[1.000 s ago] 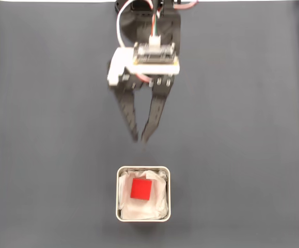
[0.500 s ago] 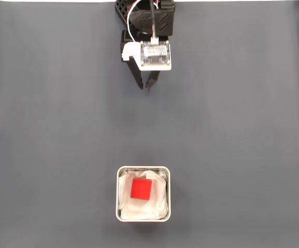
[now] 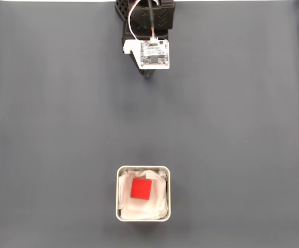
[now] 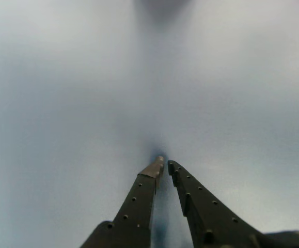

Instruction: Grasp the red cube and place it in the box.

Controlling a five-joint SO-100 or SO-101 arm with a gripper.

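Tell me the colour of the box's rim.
Pale cream, around a white wrinkly paper lining; the box shows best in the fixed view.

Fixed view: red cube (image 3: 141,188) sits in box (image 3: 143,171), bottom centre of mat (image 3: 46,129); arm w/ gripper (image 3: 147,75) top centre, well apart.

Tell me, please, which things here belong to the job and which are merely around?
Job: red cube, resting inside the box; the pincer, nearly closed, empty, far from the box.
Around: dark table mat; the arm's white camera board.
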